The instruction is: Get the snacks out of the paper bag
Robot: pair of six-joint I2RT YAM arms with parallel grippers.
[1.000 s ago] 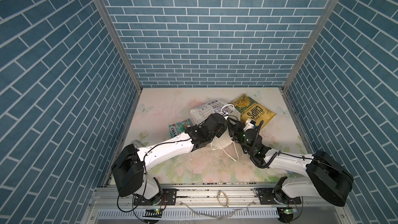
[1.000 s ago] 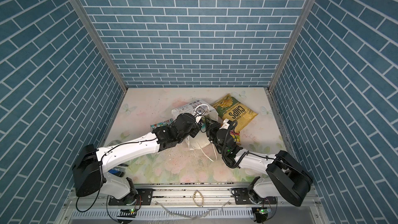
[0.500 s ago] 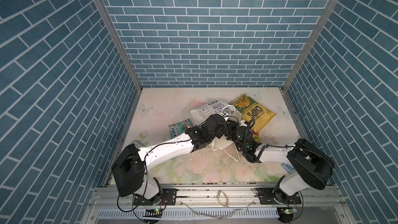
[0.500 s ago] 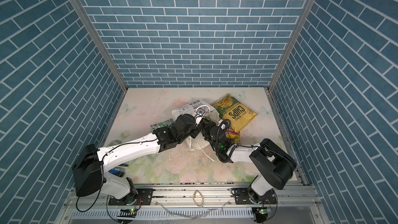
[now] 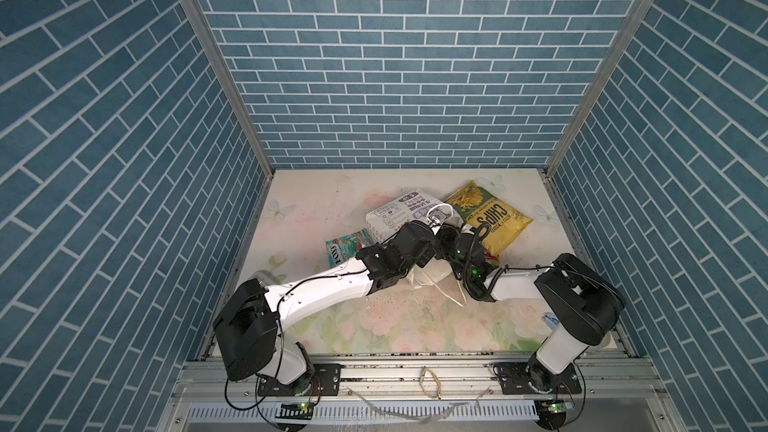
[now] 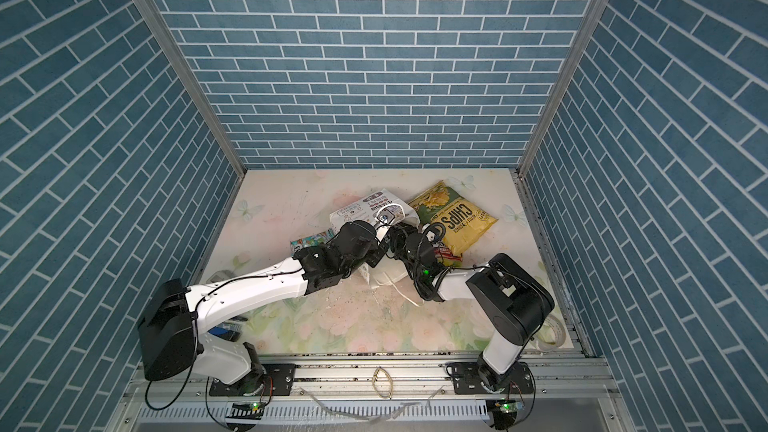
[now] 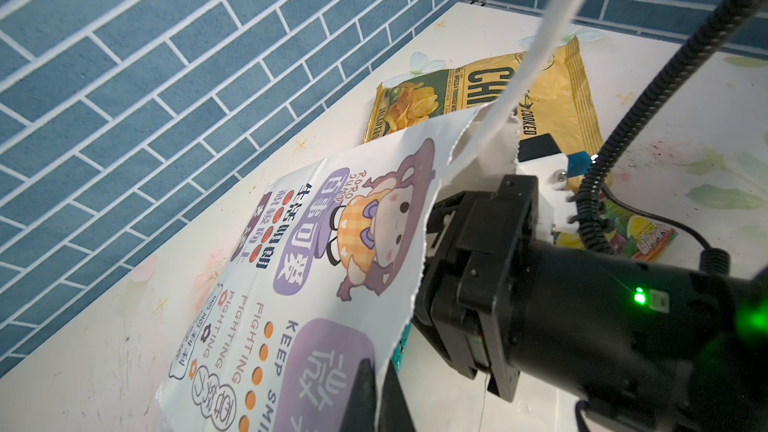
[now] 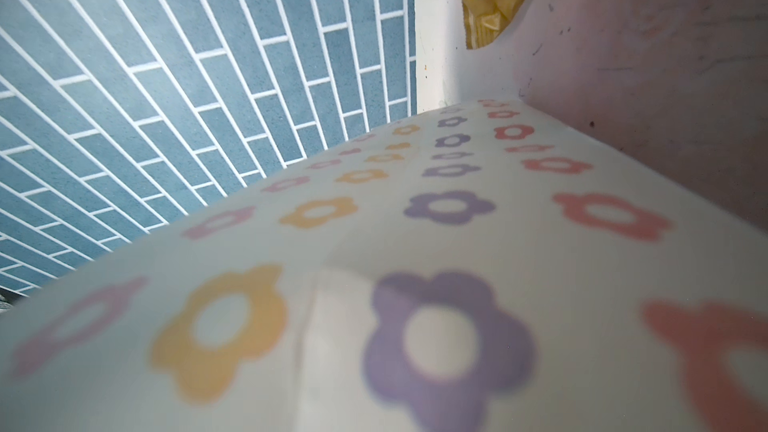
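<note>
- My left gripper (image 7: 376,392) is closed tight. Its two dark fingers pinch the thin, rough-torn rim of the paper bag (image 7: 291,284), and this wall stands up from the table (image 5: 374,317).
- The paper bag lies on its side in the middle of the table. The matte wall I hold has a cartoon figure and rounded purple labels printed on it.
- My right gripper (image 7: 457,226) has a black, boxy body that goes behind this paper wall. The fingertips are hidden, so I cannot tell if these jaws are open, closed or holding something.
- In the right wrist view, another wall of the bag is very near and blurred. It is pale paper with ring-shaped flowers in yellow, purple and pink.
- One cord handle (image 7: 536,47) crosses the left wrist view as a soft white band.
- The chips bag (image 5: 490,218) is yellow-green, glossy and puffed, with crimped ends. It lies flat on the table outside the paper bag, just beside it on the right.
- A teal pouch (image 5: 345,247), flat and shiny, lies on the table to the left of the bag, partly under my left arm.
- A green-yellow pouch (image 7: 640,238), also glossy, lies on the table under my right arm.
</note>
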